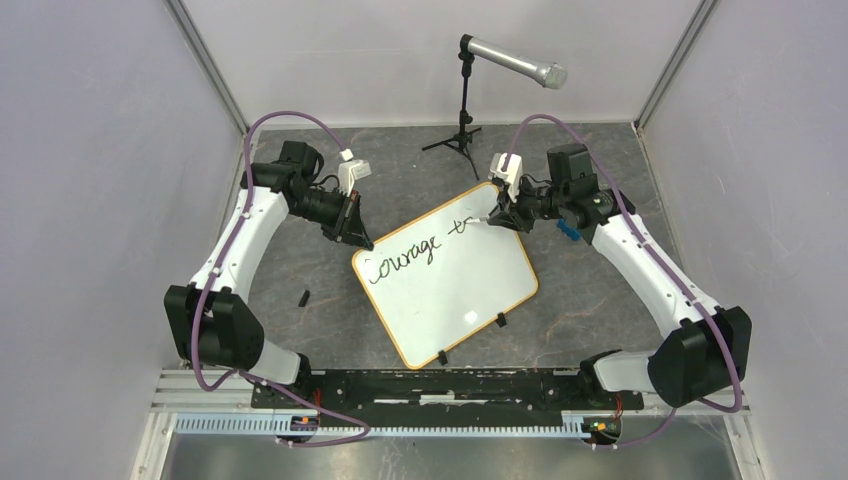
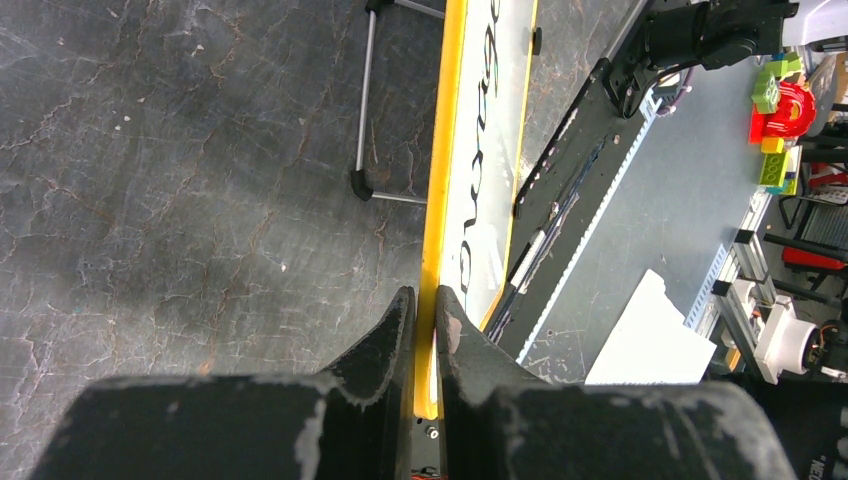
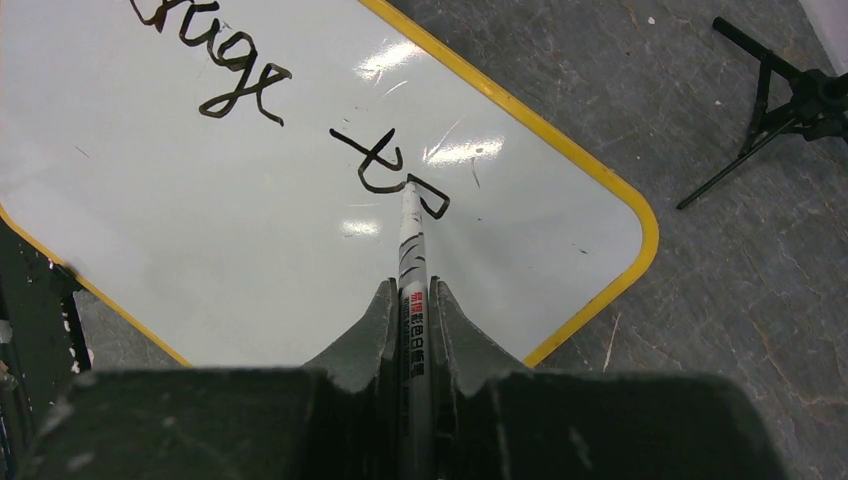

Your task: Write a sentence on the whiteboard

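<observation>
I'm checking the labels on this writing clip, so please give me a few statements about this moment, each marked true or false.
1. The right gripper holds a marker with its tip on the whiteboard. True.
2. The left gripper is open and clear of the board. False: it is shut on the board's orange rim.
3. The sentence begins with "Courage". True.
4. It fills two lines. False: only one line is there, "Courage" and the start of a second word.
5. The microphone lies on the board. False: it sits on a stand beyond the board's far edge.
</observation>
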Tool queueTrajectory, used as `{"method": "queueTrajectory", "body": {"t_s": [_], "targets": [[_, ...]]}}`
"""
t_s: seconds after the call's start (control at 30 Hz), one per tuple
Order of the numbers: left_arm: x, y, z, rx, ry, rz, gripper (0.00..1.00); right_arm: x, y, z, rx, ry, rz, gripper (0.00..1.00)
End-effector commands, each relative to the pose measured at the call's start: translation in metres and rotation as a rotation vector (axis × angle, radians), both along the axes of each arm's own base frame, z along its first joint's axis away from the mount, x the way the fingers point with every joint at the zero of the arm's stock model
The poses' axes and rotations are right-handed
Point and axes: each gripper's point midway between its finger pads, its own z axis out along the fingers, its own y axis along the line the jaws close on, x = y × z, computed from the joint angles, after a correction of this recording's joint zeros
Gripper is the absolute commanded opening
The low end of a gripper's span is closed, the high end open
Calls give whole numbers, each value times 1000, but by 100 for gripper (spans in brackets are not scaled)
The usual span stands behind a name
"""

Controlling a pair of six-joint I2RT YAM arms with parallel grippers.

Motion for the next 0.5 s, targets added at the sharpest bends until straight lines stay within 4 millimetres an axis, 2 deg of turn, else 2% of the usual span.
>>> {"method": "queueTrajectory", "body": {"t_s": [0.0,0.47], "targets": [[4,-1,8,4,-84,-35,2,3,1,11,6,-39,-2,0],[4,0,8,7,-84,-33,2,1,-13,3,-41,-41,-28,0]]}}
